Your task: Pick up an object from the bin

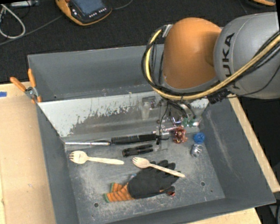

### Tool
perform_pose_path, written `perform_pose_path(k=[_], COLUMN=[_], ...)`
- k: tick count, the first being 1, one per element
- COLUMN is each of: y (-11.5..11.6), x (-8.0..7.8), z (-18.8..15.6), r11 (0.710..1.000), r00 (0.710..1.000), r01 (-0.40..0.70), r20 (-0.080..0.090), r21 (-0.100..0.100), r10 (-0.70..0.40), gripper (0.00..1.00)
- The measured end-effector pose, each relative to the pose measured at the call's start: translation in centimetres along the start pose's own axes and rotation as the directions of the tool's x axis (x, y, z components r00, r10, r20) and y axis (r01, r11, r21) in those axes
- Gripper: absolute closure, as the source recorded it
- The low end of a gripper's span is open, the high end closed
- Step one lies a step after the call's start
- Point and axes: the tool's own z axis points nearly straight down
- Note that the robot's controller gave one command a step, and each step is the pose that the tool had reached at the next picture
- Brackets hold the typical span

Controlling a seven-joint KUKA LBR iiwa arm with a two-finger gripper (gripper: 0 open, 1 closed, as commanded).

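Note:
My gripper [171,128] hangs low under the orange dome at the back right of the bin floor. Its tip is right at the right end of a long tool with a black handle and a thin metal blade [110,141]. Just in front of that lies a short black bar [137,149]. A small blue cap [199,138] and a small silvery piece [195,150] lie close to the gripper's right. Whether anything is held is hidden.
A pale wooden fork [92,158] lies at the left. A second wooden fork [157,166] rests across a black glove with an orange striped cuff [146,184] near the front. The arm and its cables cover the bin's back right corner.

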Motion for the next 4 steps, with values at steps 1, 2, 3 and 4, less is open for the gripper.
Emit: perform_pose_path(k=[1, 2, 3, 4], y=[0.0, -0.8, 2.8, 2.8], x=[-0.1, 1.2, 1.5, 1.5], z=[6.3, 13.8, 13.8, 13.8], r11=[1.000, 0.996, 0.990, 0.990], r00=[1.000, 0.996, 0.990, 0.990], r01=[0.031, 0.088, -0.138, -0.139], r20=[0.004, 0.006, 0.005, 0.005], r21=[0.000, -0.001, -0.003, -0.003], r10=[-0.031, -0.088, 0.138, 0.139], gripper=[0.00, 0.00, 1.00, 1.00])
